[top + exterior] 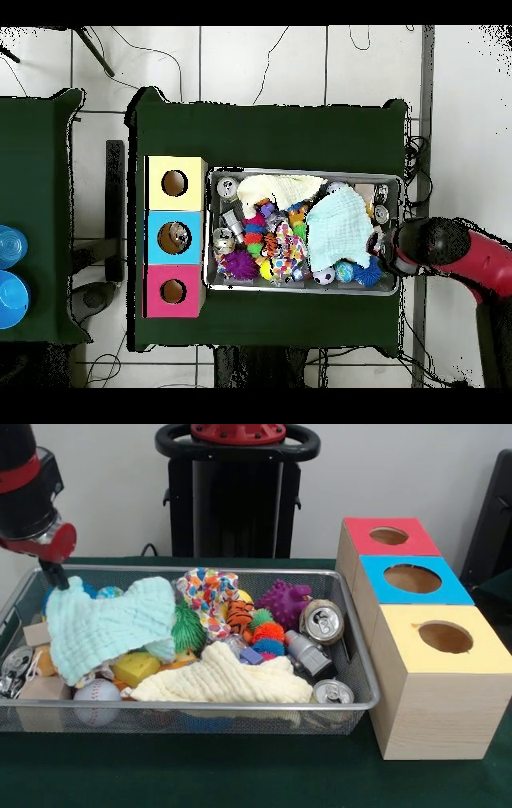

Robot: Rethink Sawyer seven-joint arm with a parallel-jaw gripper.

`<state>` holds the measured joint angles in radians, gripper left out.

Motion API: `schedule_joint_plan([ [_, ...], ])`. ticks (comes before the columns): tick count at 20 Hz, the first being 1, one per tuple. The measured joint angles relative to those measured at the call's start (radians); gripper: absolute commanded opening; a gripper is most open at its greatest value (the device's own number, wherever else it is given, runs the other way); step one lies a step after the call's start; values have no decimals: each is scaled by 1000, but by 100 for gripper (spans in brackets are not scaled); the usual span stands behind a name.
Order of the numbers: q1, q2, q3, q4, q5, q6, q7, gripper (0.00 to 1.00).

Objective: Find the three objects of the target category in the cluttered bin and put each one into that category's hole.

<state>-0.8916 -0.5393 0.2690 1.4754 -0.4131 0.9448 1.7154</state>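
Silver cans [322,621], three visible.

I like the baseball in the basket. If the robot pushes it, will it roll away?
Probably only a little. The baseball is round, so it could roll, but it sits against the wire-mesh basket's front wall with a wooden block beside it. It looks hard and smooth, so it may slip from a loose grip.

Black arm [24,480], red bands (glossy), black claw [58,576]
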Motion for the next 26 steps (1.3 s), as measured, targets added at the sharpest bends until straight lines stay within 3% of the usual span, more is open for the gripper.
schedule_joint_plan([
  [9,-21,15,36,-56,-43,0,-77,0],
  [26,16,62,44,-61,-45,0,-81,0],
])
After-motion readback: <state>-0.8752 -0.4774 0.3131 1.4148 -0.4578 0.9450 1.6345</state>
